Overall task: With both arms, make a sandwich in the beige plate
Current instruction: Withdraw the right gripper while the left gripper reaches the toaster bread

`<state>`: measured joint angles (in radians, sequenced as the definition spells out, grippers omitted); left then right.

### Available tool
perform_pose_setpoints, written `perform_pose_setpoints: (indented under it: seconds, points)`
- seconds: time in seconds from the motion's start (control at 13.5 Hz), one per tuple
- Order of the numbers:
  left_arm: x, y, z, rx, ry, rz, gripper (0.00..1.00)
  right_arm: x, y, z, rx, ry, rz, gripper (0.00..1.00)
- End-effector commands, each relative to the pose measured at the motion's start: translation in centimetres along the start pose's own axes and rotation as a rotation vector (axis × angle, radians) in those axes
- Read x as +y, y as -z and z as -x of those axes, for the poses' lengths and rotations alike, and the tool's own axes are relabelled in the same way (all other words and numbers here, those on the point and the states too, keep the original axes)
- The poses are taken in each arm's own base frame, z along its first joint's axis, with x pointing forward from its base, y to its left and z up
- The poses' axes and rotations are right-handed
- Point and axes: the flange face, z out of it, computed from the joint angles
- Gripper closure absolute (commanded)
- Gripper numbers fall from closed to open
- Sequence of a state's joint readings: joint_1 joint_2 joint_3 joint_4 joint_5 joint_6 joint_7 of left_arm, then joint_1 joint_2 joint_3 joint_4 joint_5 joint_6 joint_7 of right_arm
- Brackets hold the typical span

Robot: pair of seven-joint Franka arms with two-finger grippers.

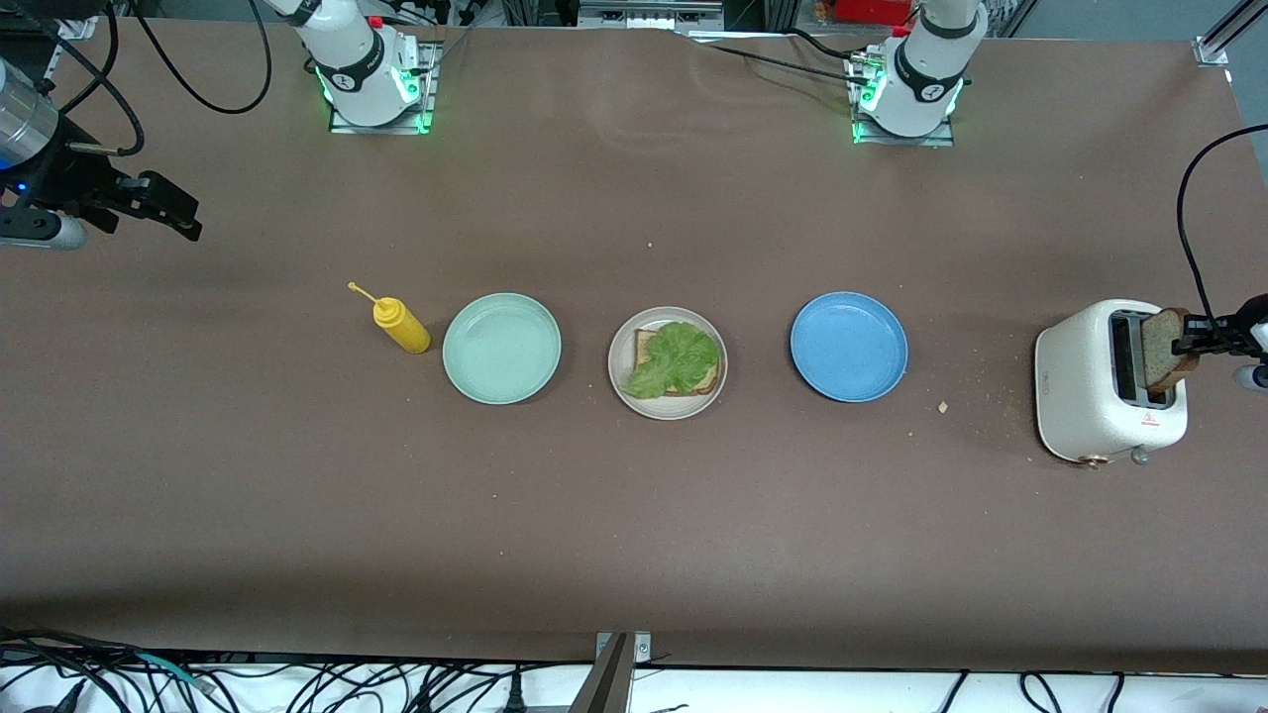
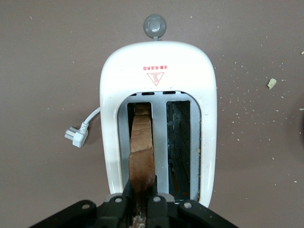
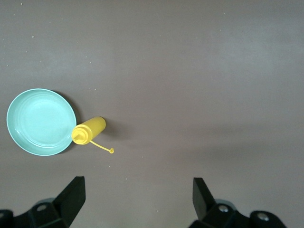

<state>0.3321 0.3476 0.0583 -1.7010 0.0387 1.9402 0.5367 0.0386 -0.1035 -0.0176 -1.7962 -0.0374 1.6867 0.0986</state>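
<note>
Right gripper (image 1: 163, 210) is waiting with jaws wide apart above bare table at the right arm's end, nothing held. The beige plate (image 1: 621, 380) in mid-table, between the mint plate (image 1: 501, 348) and blue plate (image 1: 849, 346), is carrying a bread slice (image 1: 705, 381) with lettuce (image 1: 676, 357) on it. Left gripper (image 1: 1192, 339) is pinching the second slice (image 1: 1162, 349) in the toaster (image 1: 1085, 391) slot; it should be lifting straight up, keeping clear of the slot walls.

front: high, facing arms | wrists: looking down, table (image 1: 634, 515)
</note>
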Motion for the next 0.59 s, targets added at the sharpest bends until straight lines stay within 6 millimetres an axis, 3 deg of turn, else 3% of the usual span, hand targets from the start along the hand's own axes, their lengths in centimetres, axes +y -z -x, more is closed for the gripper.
perform_pose_setpoints:
  seconds: [0.0, 0.22, 0.52]
  points:
    - [-0.1, 2.4, -0.1, 0.024, -0.060, -0.041, 1.00, 0.1, 0.0, 0.3, 0.005, 0.009, -0.007, 0.00]
    - [-0.1, 5.2, -0.4, 0.029, -0.102, -0.046, 1.00, 0.0, 0.1, 0.4, 0.007, 0.014, -0.007, 0.00]
    - [1.3, 10.8, -0.8, -0.001, -0.117, -0.030, 1.00, 0.0, 0.0, 0.4, 0.002, 0.012, -0.011, 0.00]
